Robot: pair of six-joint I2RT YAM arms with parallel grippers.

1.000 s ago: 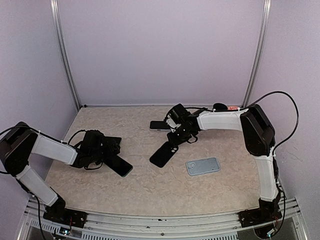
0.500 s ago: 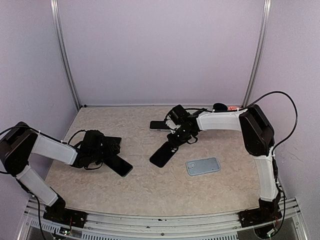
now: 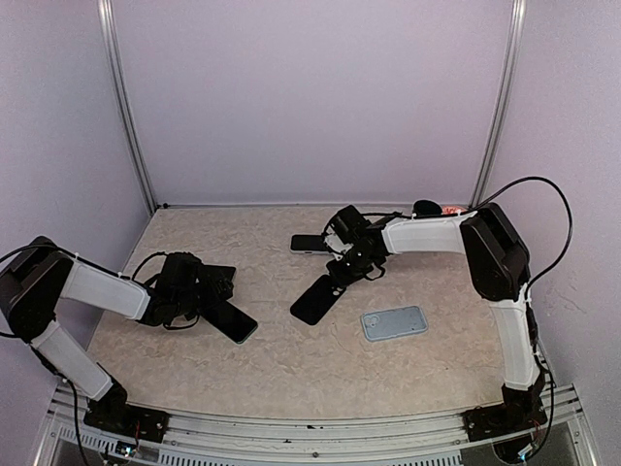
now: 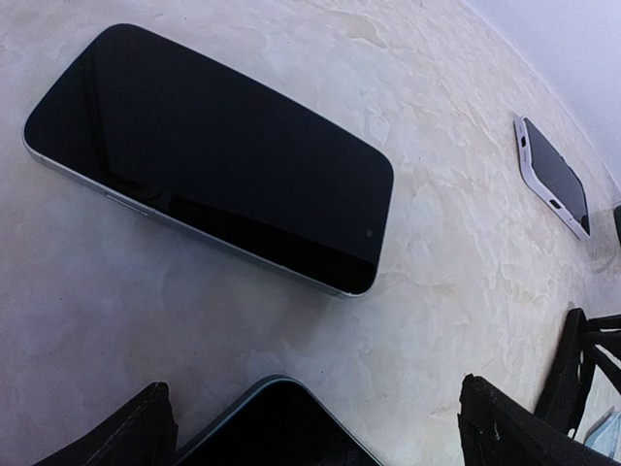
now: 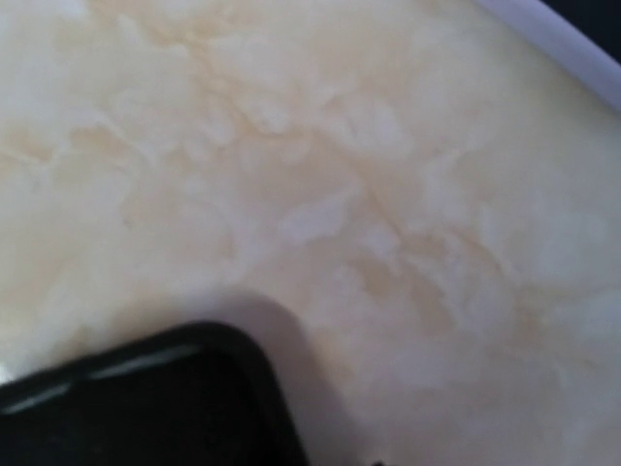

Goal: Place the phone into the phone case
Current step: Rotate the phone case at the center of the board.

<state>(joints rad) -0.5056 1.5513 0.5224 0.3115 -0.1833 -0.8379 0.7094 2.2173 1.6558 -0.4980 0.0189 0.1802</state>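
A black phone case (image 3: 315, 299) lies slanted at mid-table, and its rounded corner (image 5: 146, 408) fills the lower left of the right wrist view. My right gripper (image 3: 346, 269) sits at the case's far end; its fingers are hidden, so its grip cannot be read. My left gripper (image 3: 199, 296) (image 4: 315, 413) stands open low over the table. The corner of a dark phone (image 4: 272, 432) (image 3: 231, 320) lies between its fingers (image 4: 146, 432). A second black phone (image 4: 213, 165) with a silver edge lies flat just ahead of it.
A white-edged phone (image 3: 309, 243) (image 4: 553, 175) lies at the back of the table behind the right gripper. A pale blue phone-sized slab (image 3: 393, 323) rests right of the black case. Purple walls close in the table on three sides.
The right arm has shifted very slightly to the left at the case's end. The black case, the phones and the left arm have not moved.
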